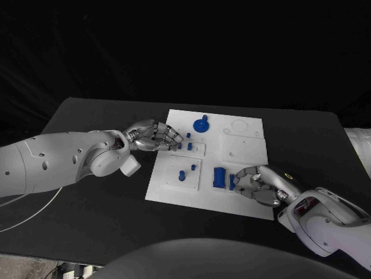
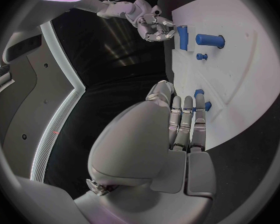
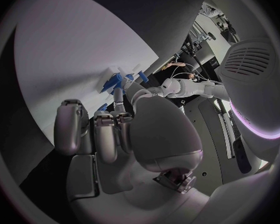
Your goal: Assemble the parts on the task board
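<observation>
Right robot hand [image 1: 257,185]: the closer hand to the head camera, sitting at the near right edge of the task board, fingers curled in right against a blue block. Honestly can't tell if it's actually gripping the block or just touching it.
Left robot hand [image 1: 154,135]: over at the board's left edge, fingers laid out fairly straight and close together toward some small blue pegs [image 1: 185,145]. Left wrist view has the fingertips [image 2: 199,118] right at those pegs, but whether anything's pinched I can't make out.
Task board [image 1: 244,142]: white plate in the middle of the black bench [image 1: 93,116], a bit skewed.
Near-left tile: two small blue parts [image 1: 185,171] standing on it, between the two hands.
Blue block [image 1: 221,178]: chunky upright piece on the near part of the board, just beside the right robot hand.
Blue disc [image 1: 200,125]: round part with a knob at the far side of the board, near the left robot hand.
</observation>
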Tool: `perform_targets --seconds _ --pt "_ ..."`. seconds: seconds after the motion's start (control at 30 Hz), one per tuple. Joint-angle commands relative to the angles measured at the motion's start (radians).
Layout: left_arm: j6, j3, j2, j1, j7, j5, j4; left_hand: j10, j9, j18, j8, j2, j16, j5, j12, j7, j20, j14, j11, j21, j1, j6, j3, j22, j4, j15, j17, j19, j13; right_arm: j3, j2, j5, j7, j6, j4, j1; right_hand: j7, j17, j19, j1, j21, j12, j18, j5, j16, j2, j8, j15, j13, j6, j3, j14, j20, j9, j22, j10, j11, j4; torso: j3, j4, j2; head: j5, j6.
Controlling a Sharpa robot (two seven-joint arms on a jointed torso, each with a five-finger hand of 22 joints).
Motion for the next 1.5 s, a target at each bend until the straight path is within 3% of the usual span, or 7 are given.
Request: perform_targets --seconds 0.03,0.23,0.57,0.93,1.0,1.23,1.5 --pt "0.009 0.001 0.001 -0.001 0.017 -0.001 0.002 0.009 0.000 0.001 0.001 0.001 0.003 0.005 -0.004 0.006 0.005 0.004 0.000 0.005 0.005 0.001 0.006 0.002 0.001 0.001 -0.002 0.000 -0.001 0.000 0.004 -0.014 -0.003 0.055 -0.005 -0.001 -0.002 0.263 -0.005 -0.003 -0.005 0.004 -0.004 0.007 0.003 -0.002 0.011 0.008 0.264 0.002 -0.005 0.104 0.004 0.001 0.177 0.106 0.006 0.006 -0.0005 0.0002 0.001 0.001 0.000" --pt "0.009 0.001 0.002 -0.001 0.018 -0.001 0.002 0.009 0.000 0.001 0.001 0.001 0.003 0.005 -0.004 0.006 0.005 0.004 0.000 0.005 0.005 0.001 0.006 0.002 0.001 0.001 -0.002 0.000 -0.001 0.000 0.015 -0.013 -0.008 0.086 -0.018 -0.001 -0.006 0.263 -0.007 0.021 -0.008 0.004 -0.003 0.061 0.003 0.001 0.028 0.005 0.264 0.007 0.000 0.104 0.002 0.003 0.176 0.106 0.003 -0.001 -0.0003 0.0001 0.001 -0.001 0.000" --pt "0.007 0.001 0.004 -0.001 0.022 -0.002 -0.002 0.010 0.000 0.001 0.002 0.002 0.003 0.006 -0.004 0.006 0.005 0.004 0.000 0.005 0.005 0.001 0.007 0.003 0.001 0.001 -0.002 0.000 -0.002 0.000 0.030 0.012 0.010 0.077 -0.036 -0.001 -0.023 0.263 -0.006 0.019 -0.006 0.004 -0.003 0.074 0.003 0.009 0.063 -0.004 0.264 0.033 -0.002 0.104 -0.004 0.017 0.177 0.106 -0.010 0.011 -0.0002 -0.0005 0.001 -0.005 0.000" --pt "0.007 0.001 0.003 -0.001 0.022 -0.002 -0.001 0.011 0.000 0.001 0.002 0.002 0.003 0.006 -0.004 0.006 0.005 0.005 0.000 0.006 0.006 0.002 0.007 0.004 0.001 0.001 -0.002 0.000 -0.002 0.000 0.036 0.037 0.009 0.043 -0.044 -0.001 -0.024 0.263 -0.009 0.050 -0.010 0.004 -0.003 0.194 0.003 0.020 0.109 -0.013 0.264 0.008 0.034 0.104 -0.017 0.052 0.176 0.106 -0.016 0.002 -0.0004 0.0003 0.000 -0.002 0.000" --pt "0.007 0.001 0.003 -0.001 0.022 -0.002 -0.001 0.011 0.000 0.001 0.002 0.002 0.003 0.006 -0.004 0.006 0.005 0.005 0.000 0.006 0.006 0.002 0.007 0.004 0.001 0.001 -0.002 0.000 -0.002 0.000 0.036 0.038 0.000 0.046 -0.044 -0.001 -0.023 0.263 -0.010 0.055 -0.012 0.004 -0.003 0.150 0.003 0.012 0.115 -0.011 0.264 0.012 0.035 0.104 -0.014 0.054 0.175 0.106 -0.013 -0.005 -0.0003 0.0004 0.000 0.000 0.000" --pt "0.009 0.001 0.003 -0.001 0.021 -0.002 -0.001 0.012 0.000 0.001 0.002 0.002 0.003 0.007 -0.004 0.006 0.005 0.005 0.000 0.007 0.006 0.002 0.007 0.005 0.000 0.001 -0.002 0.000 -0.002 0.000 0.036 0.044 -0.011 0.053 -0.044 -0.001 -0.038 0.263 -0.014 0.029 -0.020 0.004 -0.001 -0.157 0.003 -0.010 0.133 -0.017 0.264 0.039 0.004 0.104 -0.017 0.047 0.173 0.106 -0.023 0.029 -0.0003 -0.0005 0.000 0.000 0.000" --pt "0.009 0.001 0.003 -0.001 0.022 -0.003 -0.001 0.012 0.000 0.001 0.002 0.002 0.003 0.007 -0.004 0.006 0.005 0.005 0.000 0.007 0.006 0.002 0.007 0.005 0.000 0.001 -0.002 0.000 -0.002 0.000 0.034 0.077 0.056 0.043 -0.043 -0.001 -0.026 0.263 -0.016 -0.019 -0.020 0.004 -0.002 -0.164 0.003 -0.068 0.141 -0.015 0.264 -0.001 -0.073 0.104 -0.016 0.058 0.173 0.106 -0.021 0.076 -0.0002 -0.0007 0.001 0.002 0.000"
